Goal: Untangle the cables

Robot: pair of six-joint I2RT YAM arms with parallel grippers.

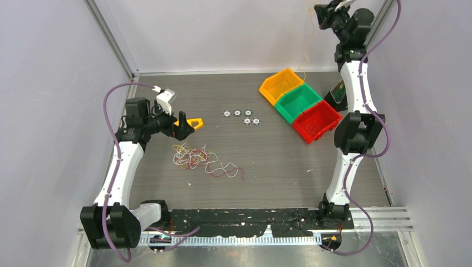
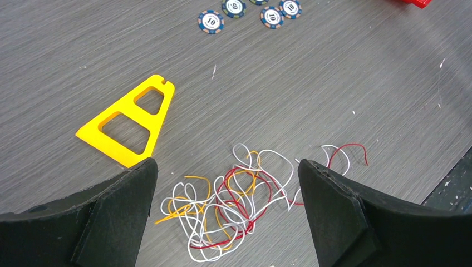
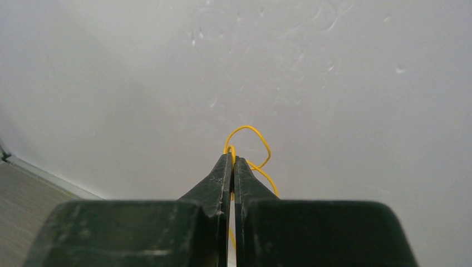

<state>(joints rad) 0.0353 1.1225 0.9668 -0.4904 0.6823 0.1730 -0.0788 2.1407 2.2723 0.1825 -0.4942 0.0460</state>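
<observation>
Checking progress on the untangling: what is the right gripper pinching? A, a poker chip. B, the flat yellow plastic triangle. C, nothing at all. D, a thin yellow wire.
D: the right gripper is shut on a thin yellow wire, which loops out past its closed fingertips.

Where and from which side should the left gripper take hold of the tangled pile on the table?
The red-and-white tail trailing off the pile, away from the knot: few strands, lying flat on the table. Come straight down with the open left gripper, probably with its jaws across the strands.
</observation>
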